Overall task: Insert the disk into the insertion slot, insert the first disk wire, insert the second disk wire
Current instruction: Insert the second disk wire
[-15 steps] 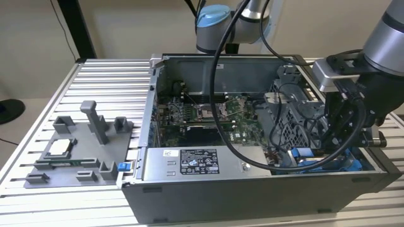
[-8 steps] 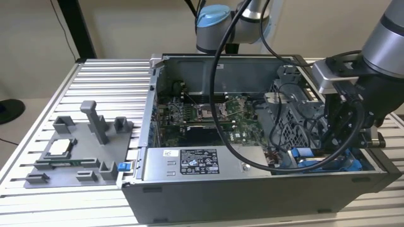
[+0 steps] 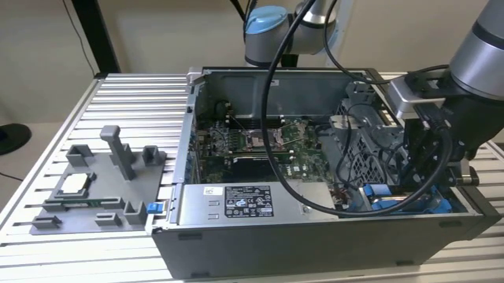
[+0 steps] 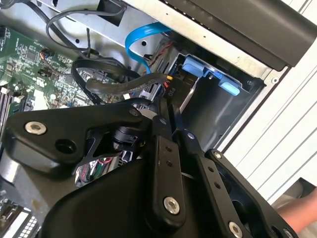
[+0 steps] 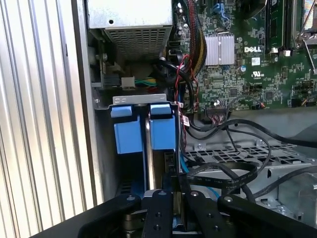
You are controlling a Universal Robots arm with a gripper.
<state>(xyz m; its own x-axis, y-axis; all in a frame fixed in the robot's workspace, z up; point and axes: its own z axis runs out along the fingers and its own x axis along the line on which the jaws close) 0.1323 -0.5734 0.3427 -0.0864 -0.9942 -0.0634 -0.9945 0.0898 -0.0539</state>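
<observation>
The arm reaches down into the open computer case, at the corner on the exterior view's right, where blue plastic parts show between dark cables. The case is a grey sheet-metal box lying on its side on a worktop of ribbed aluminium slats.

In the second wrist view the claw is made of matte black bars bolted with silver screws. Its two fingers stand pressed close together, nearly touching at the tips. Whether something thin is pinched between them, I cannot tell. A black cable lies just beyond the tips, looping past a flat light-blue wire.

The insertion slot shows in the first wrist view as a grey metal bay against the case wall. Two bright blue plastic tabs stand side by side in it. Between them runs the thin silvery edge of the disk, seated upright in the bay.

Beside the bay sits the green motherboard with a finned silver heatsink. A perforated grey power-supply box lies near it. On the worktop at the exterior view's left rests a grey plastic fixture with upright posts.
</observation>
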